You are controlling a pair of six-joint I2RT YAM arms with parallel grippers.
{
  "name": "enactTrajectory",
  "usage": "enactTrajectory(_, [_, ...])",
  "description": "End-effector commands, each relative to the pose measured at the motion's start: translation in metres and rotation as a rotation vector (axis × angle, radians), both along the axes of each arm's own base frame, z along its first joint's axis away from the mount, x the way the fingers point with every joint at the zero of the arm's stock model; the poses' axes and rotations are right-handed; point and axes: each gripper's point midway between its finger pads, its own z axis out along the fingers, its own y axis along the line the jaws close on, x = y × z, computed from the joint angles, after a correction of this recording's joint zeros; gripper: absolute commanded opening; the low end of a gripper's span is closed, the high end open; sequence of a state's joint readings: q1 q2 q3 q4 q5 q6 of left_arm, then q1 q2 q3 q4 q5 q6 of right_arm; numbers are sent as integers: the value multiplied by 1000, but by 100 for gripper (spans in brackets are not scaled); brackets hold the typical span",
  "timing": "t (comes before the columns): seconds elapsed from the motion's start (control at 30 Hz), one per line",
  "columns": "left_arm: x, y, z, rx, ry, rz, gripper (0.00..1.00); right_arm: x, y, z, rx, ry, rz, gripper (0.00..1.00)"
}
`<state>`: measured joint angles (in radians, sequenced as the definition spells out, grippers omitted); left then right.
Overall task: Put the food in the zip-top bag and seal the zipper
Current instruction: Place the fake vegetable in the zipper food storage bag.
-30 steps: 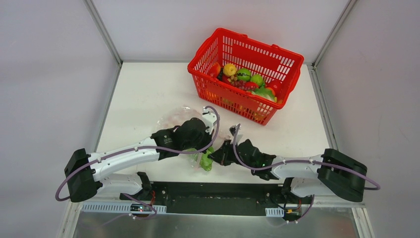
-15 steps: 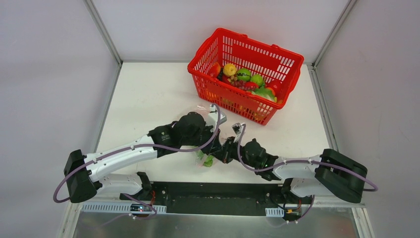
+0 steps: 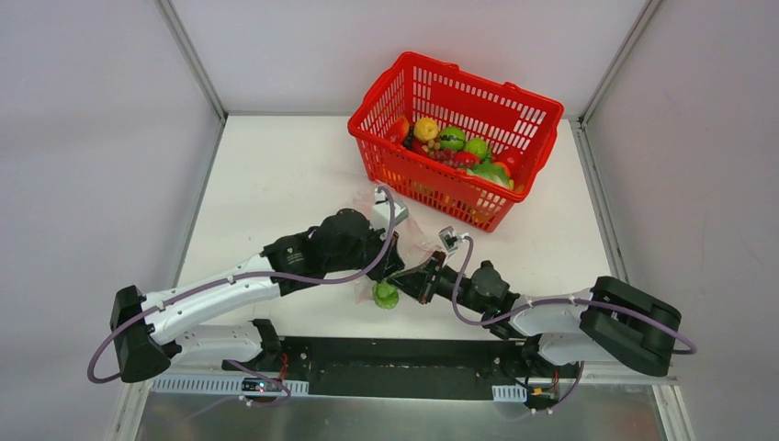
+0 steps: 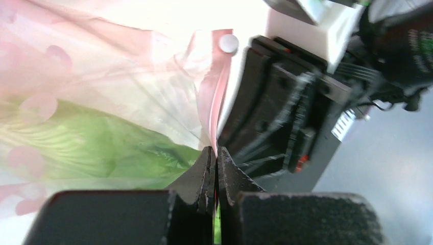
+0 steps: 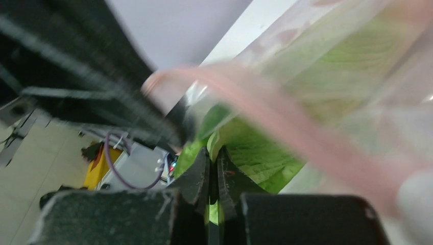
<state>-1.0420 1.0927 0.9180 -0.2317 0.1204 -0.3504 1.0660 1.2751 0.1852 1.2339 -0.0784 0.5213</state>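
Observation:
The clear zip-top bag (image 3: 413,241) with pink spots hangs between my two grippers above the table's near middle. A green leafy cabbage (image 3: 385,294) sits inside it, its end showing low between the arms. In the left wrist view my left gripper (image 4: 215,153) is shut on the pink zipper (image 4: 217,97), with the cabbage (image 4: 102,153) behind the film (image 4: 102,71). My right gripper (image 5: 213,153) is shut on a leaf of the green cabbage (image 5: 265,158); the zipper (image 5: 265,102) runs blurred across that view. From above, the left gripper (image 3: 393,262) and right gripper (image 3: 413,281) nearly touch.
A red plastic basket (image 3: 432,188) stands at the back right of the table. It holds several toy fruits, among them a yellow fruit (image 3: 426,128) and a red fruit (image 3: 512,158). The right gripper's black body (image 4: 275,117) fills the left wrist view's right half.
Both grippers have moved up, carrying the bag with them. The cabbage end now hangs lower between the arms.

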Motion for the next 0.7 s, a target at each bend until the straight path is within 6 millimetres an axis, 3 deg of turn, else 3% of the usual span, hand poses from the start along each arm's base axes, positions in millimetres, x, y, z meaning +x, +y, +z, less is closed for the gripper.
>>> enactTrajectory(0.0, [27,31,0,76,-99,193,0,-35,2,60,179,-159,192,0])
enactTrajectory(0.07, [33,44,-4,143,-119,231,0,-43,1,68,196,-174,229,0])
enactTrajectory(0.13, [32,50,-5,174,-120,237,0,-37,-1,69,185,-184,194,0])
enactTrajectory(0.33, [10,24,6,34,-50,109,0,-15,6,66,131,-220,105,0])
enactTrajectory(0.5, [-12,-3,27,-136,40,8,0,9,8,55,137,-235,-32,0])
enactTrajectory(0.67, [-23,-16,40,-196,78,-62,0,14,24,43,106,-212,-2,0])
